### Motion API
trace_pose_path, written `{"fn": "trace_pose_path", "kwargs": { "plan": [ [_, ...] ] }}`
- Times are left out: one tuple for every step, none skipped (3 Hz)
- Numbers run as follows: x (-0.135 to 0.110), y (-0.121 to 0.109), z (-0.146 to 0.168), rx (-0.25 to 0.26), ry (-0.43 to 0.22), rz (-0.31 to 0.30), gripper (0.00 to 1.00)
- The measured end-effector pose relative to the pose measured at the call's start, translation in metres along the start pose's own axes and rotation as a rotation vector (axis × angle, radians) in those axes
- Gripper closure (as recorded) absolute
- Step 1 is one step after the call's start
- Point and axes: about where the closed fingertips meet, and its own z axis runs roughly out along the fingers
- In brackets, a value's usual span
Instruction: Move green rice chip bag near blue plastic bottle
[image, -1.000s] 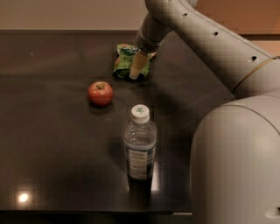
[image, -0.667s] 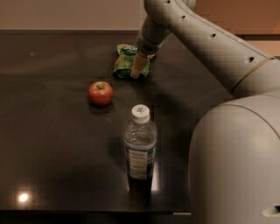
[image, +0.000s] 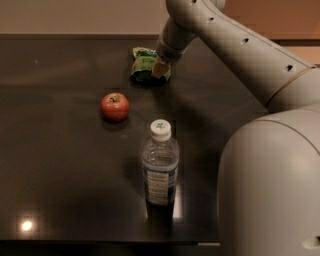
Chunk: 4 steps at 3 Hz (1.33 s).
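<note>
Camera view: we are seeing the end effector (image: 160, 69) sitting at the right edge of the green rice chip bag (image: 142, 65), at the far side of the dark surface (image: 60, 160). We are unable to tell whether it is gripping.

The bag is lying well apart from the blue plastic bottle (image: 160, 167), beyond the red apple (image: 115, 106). We are judging the transfer not yet done.

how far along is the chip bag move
Done: the claw is down at the green rice chip bag, at the far side of the table. In hand: the grasp, it seems; the bag is not lifted. Left: carrying it past the red apple to the blue plastic bottle near the front edge.
</note>
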Motion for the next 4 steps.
{"fn": "trace_pose_path", "kwargs": {
  "plan": [
    [0.005,0.003,-0.002,-0.007,0.0,0.013,0.88],
    [0.015,0.007,-0.007,-0.014,0.0,0.031,1.0],
    [0.026,0.015,-0.024,-0.013,-0.01,0.046,1.0],
    [0.04,0.031,-0.054,-0.017,-0.026,0.059,1.0]
  ]
}}
